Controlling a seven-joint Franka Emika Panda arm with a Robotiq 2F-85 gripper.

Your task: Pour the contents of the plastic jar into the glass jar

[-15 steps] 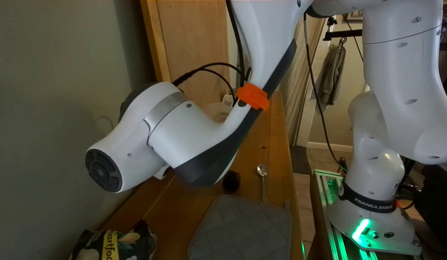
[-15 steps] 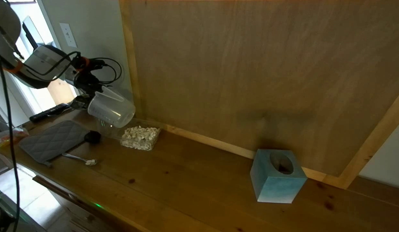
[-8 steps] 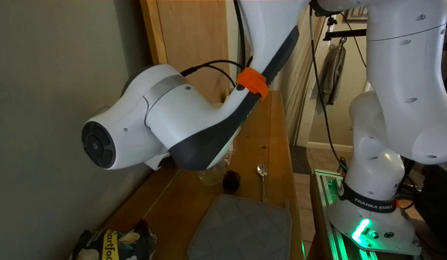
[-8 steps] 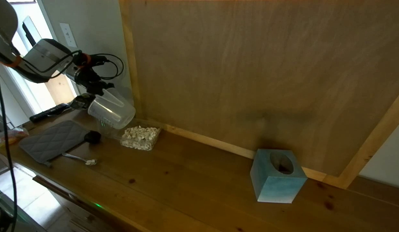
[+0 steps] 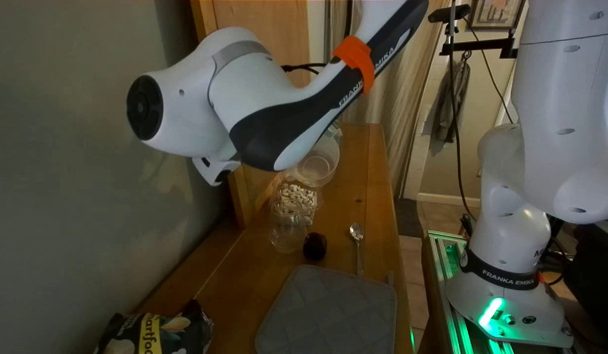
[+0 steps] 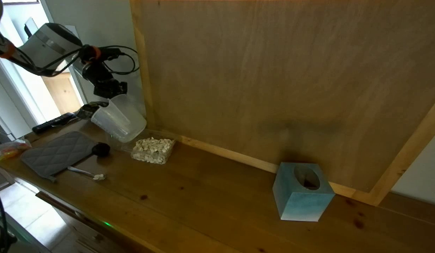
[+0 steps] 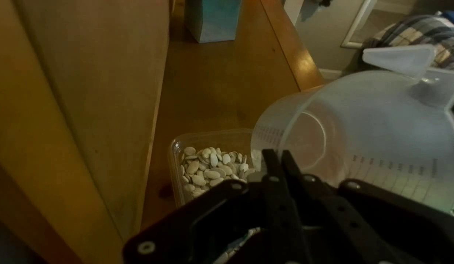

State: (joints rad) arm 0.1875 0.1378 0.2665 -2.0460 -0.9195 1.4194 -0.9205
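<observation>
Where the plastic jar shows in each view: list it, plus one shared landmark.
In an exterior view: plastic jar near center, partly behind the arm.
In an exterior view: plastic jar left of center.
Wrist view: plastic jar in the right half.
Shared landmark: seed heap.

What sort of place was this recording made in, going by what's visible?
Most likely a home, perhaps a kitchen: a quilted grey pot holder and a spoon lie on a wooden countertop, and a snack bag sits near the wall.
</observation>
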